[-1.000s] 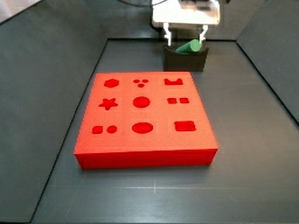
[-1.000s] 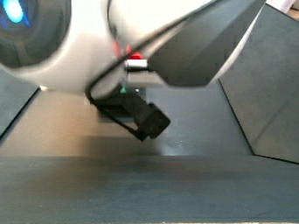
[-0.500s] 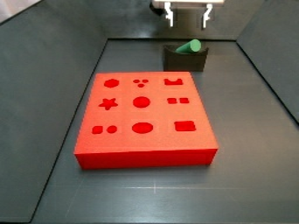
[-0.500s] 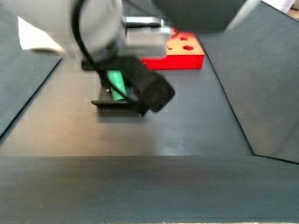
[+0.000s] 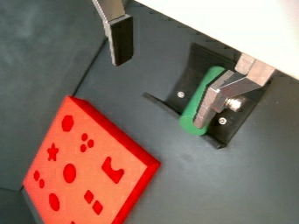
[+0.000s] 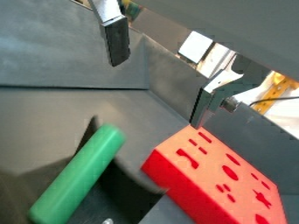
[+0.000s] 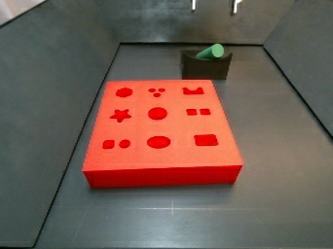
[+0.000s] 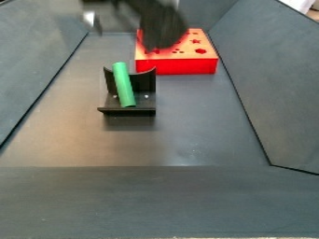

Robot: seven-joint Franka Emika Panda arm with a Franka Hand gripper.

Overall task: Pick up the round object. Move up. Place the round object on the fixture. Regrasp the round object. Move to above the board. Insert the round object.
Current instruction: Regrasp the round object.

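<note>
The green peg (image 7: pixel 212 51) lies tilted in the notch of the dark fixture (image 7: pixel 205 68) behind the red board (image 7: pixel 162 131). In a side view the peg (image 8: pixel 123 84) rests lengthwise on the fixture (image 8: pixel 129 110), with the board (image 8: pixel 182 52) beyond. My gripper (image 7: pixel 215 5) is open and empty, high above the fixture, with only its fingertips in frame. It is a dark blur (image 8: pixel 156 21) in a side view. Both wrist views show the gripper (image 5: pixel 163 92) (image 6: pixel 158 87) with its fingers wide apart above the peg (image 5: pixel 198 105) (image 6: pixel 79 175), not touching it.
The dark tray floor (image 7: pixel 156 214) is ringed by sloping grey walls (image 7: pixel 53 58). The board (image 5: pixel 87 166) (image 6: pixel 222 179) lies close beside the fixture (image 5: pixel 184 83) (image 6: pixel 131 199). The fixture stands near the back wall.
The gripper was round the peg on the fixture a second ago. It has risen straight up, nearly out of a side view. The peg stays on the fixture.
</note>
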